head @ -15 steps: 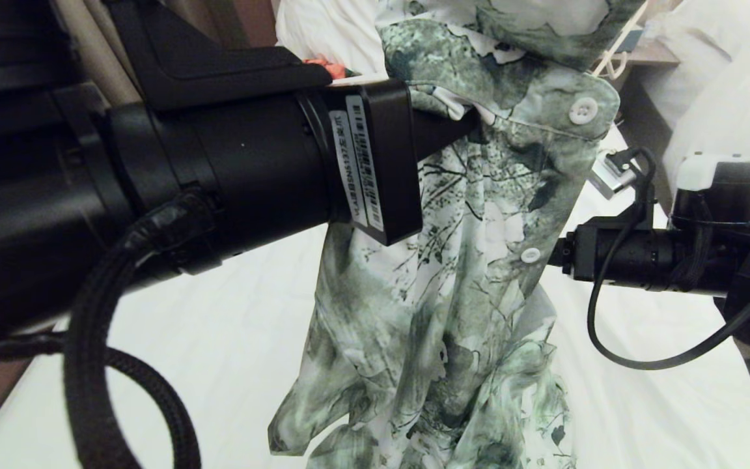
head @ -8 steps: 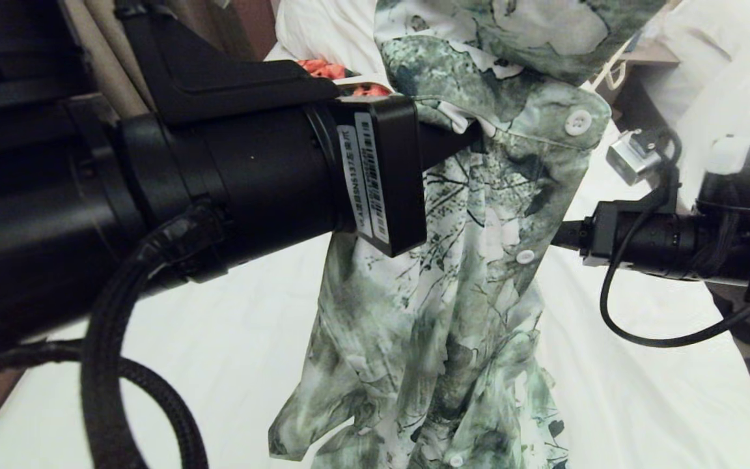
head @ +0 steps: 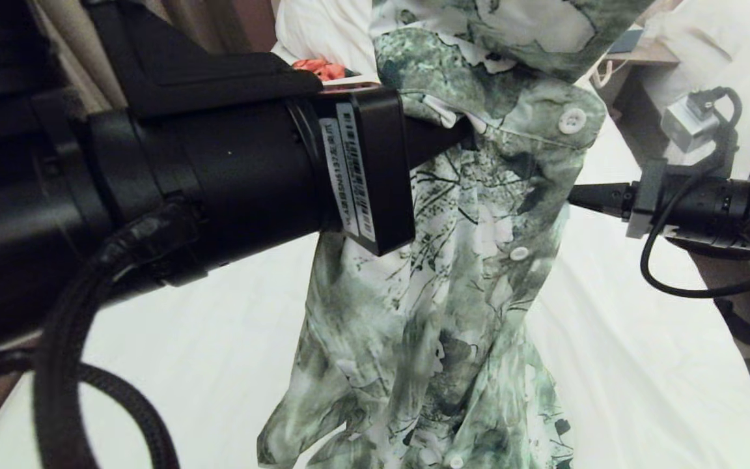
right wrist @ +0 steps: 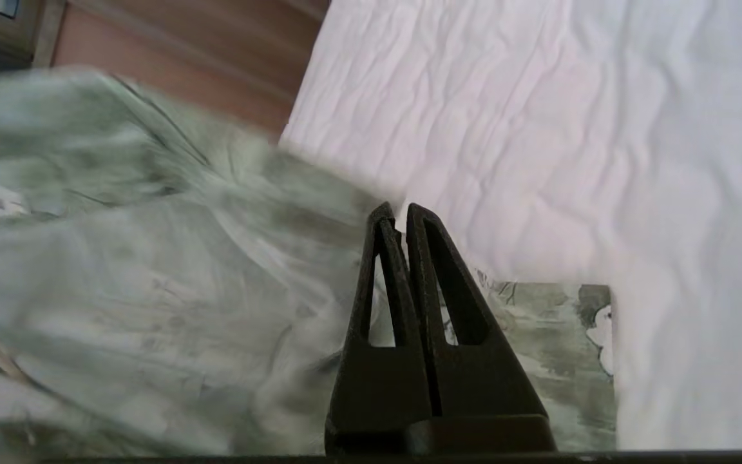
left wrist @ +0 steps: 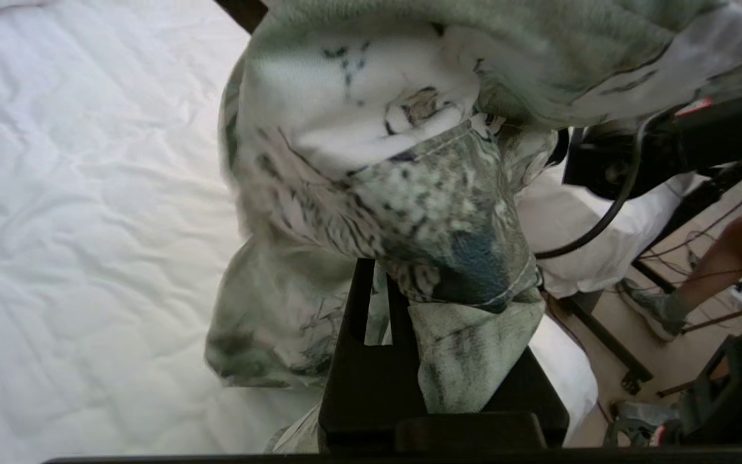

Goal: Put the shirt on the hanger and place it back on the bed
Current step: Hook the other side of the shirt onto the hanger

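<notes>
Bed [head: 232,339]: white sheet fills the lower half of the head view, pillow at top centre.

Left arm: black, takes up much of the upper and middle left of the head view. White barcode label [head: 349,176] on the wrist collar; print too small to read.

Shirt [head: 453,312]: green and white print, hangs in the centre of the head view from the top edge to the bottom edge, above the sheet. White buttons show at upper right and mid-front. No neck label or brand text readable.

Left gripper [head: 463,133]: upper centre, fingers pressed together on a fold of the shirt near the collar. Left wrist view confirms this, with cloth draped over the fingers [left wrist: 371,303].

Right gripper [head: 573,194]: right of centre, tip just at the shirt's right edge. In the right wrist view its fingers [right wrist: 403,258] are pressed together; can't tell if any cloth is caught between them.

Orange-red cloth [head: 316,67]: small patch at top centre, behind the left arm.

Hanger: can't make it out.
</notes>
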Tool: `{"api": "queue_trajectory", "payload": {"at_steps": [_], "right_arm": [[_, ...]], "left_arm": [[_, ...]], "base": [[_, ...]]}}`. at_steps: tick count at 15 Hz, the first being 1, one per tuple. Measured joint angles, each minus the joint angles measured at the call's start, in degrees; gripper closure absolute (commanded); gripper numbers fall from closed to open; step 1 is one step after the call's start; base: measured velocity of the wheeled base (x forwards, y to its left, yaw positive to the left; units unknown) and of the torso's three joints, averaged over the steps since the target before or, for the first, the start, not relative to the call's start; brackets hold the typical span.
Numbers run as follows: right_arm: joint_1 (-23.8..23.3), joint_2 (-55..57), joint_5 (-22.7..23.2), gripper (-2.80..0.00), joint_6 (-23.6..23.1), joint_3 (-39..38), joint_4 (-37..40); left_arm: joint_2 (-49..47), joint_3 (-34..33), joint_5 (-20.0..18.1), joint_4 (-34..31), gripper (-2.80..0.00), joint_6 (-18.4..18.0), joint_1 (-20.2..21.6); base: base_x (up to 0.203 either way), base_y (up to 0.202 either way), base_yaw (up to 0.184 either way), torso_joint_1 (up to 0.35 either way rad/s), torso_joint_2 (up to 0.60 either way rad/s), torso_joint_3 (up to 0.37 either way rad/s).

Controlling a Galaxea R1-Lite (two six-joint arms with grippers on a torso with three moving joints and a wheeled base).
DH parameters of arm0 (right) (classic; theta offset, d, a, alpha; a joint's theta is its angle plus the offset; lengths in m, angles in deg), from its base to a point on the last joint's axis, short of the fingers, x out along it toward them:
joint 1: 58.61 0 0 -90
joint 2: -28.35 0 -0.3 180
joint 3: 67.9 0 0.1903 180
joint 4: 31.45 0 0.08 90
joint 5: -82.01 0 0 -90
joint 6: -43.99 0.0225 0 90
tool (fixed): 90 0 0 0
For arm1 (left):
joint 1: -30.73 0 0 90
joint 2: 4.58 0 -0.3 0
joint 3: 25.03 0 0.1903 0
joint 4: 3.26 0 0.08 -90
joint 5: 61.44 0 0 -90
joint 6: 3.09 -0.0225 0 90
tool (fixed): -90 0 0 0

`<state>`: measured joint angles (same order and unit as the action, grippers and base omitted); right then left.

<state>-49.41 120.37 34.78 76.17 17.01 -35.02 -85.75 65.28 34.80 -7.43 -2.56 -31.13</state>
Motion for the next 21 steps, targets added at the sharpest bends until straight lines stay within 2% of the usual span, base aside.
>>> {"api": "queue_trajectory", "payload": {"at_steps": [2, 5, 8, 9, 12, 16, 21], "right_arm": [[-0.85, -0.63, -0.13, 0.0, 0.0, 2.59, 3.92], [-2.11, -1.44, -0.09, 0.0, 0.0, 5.48, 7.3], [-0.94, -1.55, -0.04, 0.0, -0.13, 5.9, 13.94], [-0.11, -1.08, -0.13, -2.8, -0.21, 6.82, 16.46], [1.64, 0.45, -0.15, -2.8, -0.64, 11.36, 24.12], [3.88, 2.43, -0.09, -2.8, -7.15, 15.87, 33.51], [7.57, 4.2, 0.09, -2.8, -11.01, 20.73, 36.57]], "left_arm": [[0.28, -0.63, 2.37, 0.11, 0.0, 0.07, -0.68], [0.67, -1.96, 2.63, 0.39, 0.0, 1.22, -0.98], [0.63, -0.87, 2.7, 0.17, 0.0, 1.27, -1.25], [0.37, 0.18, 2.81, -0.18, 0.0, 1.23, -1.72], [-1.17, 3.94, 3.57, -2.07, 0.0, 0.85, -3.16], [-2.93, 6.57, 3.69, -3.04, 0.0, 0.32, -3.98], [-4.3, 7.72, 3.78, -3.06, 0.0, -0.68, -4.92]], "base": [[0.0, 0.0, 0.0, 0.0, 0.0, 0.0], [0.0, 0.0, 0.0, 0.0, 0.0, 0.0], [0.0, 0.0, 0.0, 0.0, 0.0, 0.0], [0.0, 0.0, 0.0, 0.0, 0.0, 0.0], [0.0, 0.0, 0.0, 0.0, 0.0, 0.0], [0.0, 0.0, 0.0, 0.0, 0.0, 0.0], [0.0, 0.0, 0.0, 0.0, 0.0, 0.0]]}}
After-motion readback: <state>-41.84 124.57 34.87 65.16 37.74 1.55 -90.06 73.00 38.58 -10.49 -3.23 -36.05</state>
